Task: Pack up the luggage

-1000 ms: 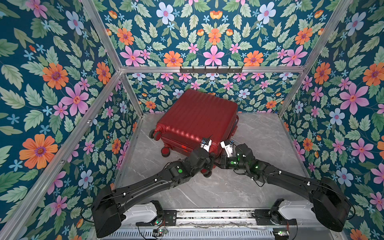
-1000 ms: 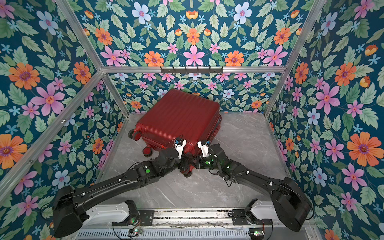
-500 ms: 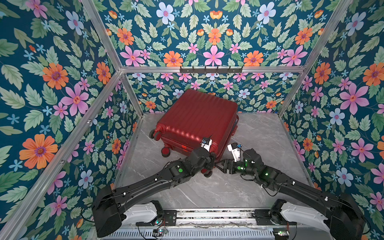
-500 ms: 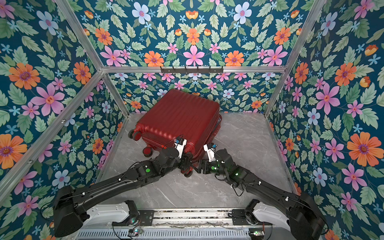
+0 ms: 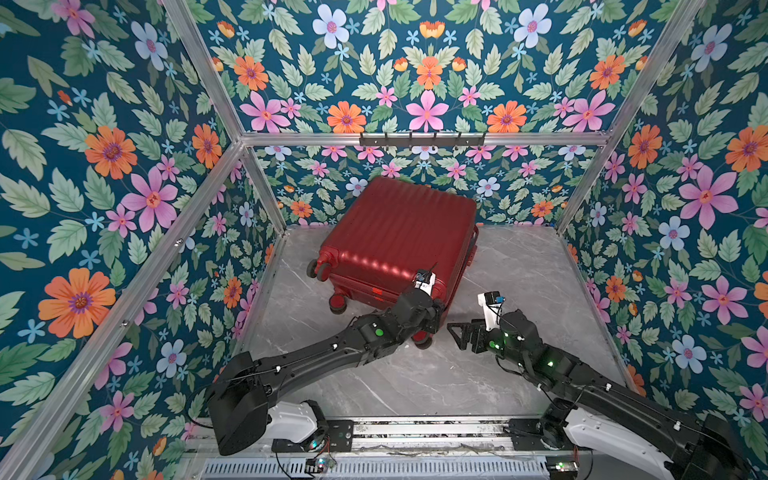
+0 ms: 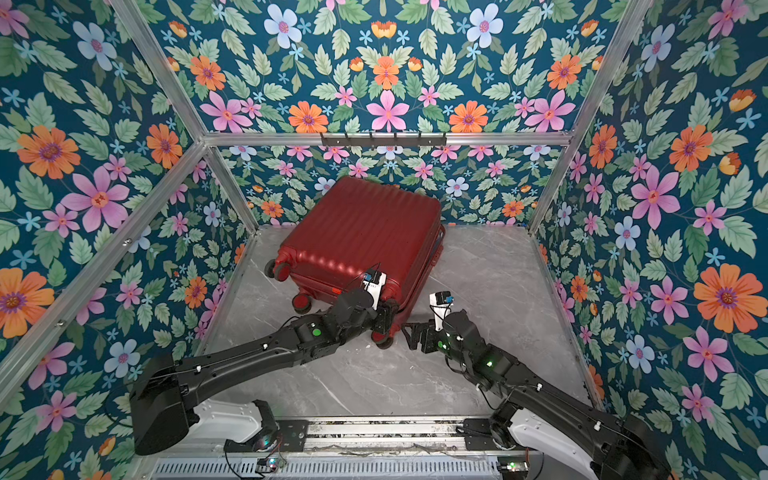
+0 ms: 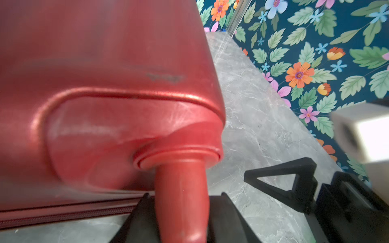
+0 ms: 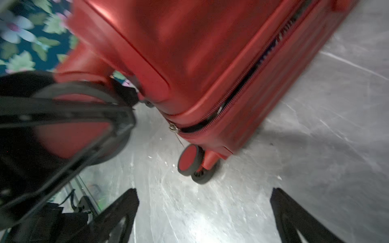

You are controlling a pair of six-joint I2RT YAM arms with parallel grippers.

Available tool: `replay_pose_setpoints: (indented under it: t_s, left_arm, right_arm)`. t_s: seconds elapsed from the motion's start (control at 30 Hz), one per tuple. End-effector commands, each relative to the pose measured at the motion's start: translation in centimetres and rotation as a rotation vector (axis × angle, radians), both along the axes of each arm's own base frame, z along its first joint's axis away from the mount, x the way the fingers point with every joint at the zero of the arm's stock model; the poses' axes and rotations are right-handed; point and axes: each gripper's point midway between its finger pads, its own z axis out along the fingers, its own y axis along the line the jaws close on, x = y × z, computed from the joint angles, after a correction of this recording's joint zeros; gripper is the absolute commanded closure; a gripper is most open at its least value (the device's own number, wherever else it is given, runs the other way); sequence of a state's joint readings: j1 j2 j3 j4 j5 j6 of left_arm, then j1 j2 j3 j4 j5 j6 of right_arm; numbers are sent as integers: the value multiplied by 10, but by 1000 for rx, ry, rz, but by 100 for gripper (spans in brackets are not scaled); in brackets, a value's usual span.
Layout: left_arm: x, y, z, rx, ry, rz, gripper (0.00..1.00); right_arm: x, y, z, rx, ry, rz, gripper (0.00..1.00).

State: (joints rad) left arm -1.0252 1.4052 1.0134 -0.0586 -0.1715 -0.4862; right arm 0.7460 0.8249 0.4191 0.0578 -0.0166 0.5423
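Note:
The luggage (image 5: 399, 241) (image 6: 365, 237) is a dark-red ribbed suitcase lying closed on the grey marble floor near the back wall. My left gripper (image 5: 434, 318) (image 6: 388, 318) (image 7: 181, 212) is shut on the red caster (image 7: 181, 189) at the case's near right corner. My right gripper (image 5: 459, 332) (image 6: 411, 334) (image 8: 204, 212) is open over bare floor, just right of that corner, touching nothing. In the right wrist view the luggage (image 8: 210, 52) shows a zip seam (image 8: 231, 98) with a dark gap, and another caster wheel (image 8: 189, 162) rests on the floor.
Floral walls with aluminium posts close in the left, back and right. A dark hook rail (image 5: 422, 139) hangs on the back wall. The marble floor (image 5: 532, 270) stretches right of the case and in front of it. The arms' base rail (image 5: 415, 432) runs along the front.
My right gripper has opened and drawn back to the right, away from the luggage's near corner. The left gripper and the luggage have shifted slightly to the right.

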Motion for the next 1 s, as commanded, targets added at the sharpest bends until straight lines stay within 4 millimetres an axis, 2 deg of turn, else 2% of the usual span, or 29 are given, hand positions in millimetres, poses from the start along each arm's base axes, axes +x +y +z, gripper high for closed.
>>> replay_pose_setpoints:
  t_s: [0.0, 0.13, 0.33, 0.57, 0.73, 0.97]
  left_arm:
    - [9, -49, 72, -238, -171, -124, 100]
    - [14, -64, 73, -240, -174, -152, 100]
    - [15, -73, 71, -243, -174, -170, 100]
    - [15, -74, 72, -243, -178, -177, 100]
    - [14, -74, 74, -245, -182, -182, 100]
    - [14, -73, 77, -248, -188, -183, 100]
  right_arm:
    - [0, -1, 7, 23, -136, 29, 12]
    - [1, 0, 12, 72, -221, 57, 15]
    - [12, 21, 13, 68, -237, 141, 17]
    - [43, 39, 11, 134, -192, 146, 28]
    - [54, 49, 5, 161, -156, 145, 40]
    - [64, 49, -7, 193, -125, 103, 53]
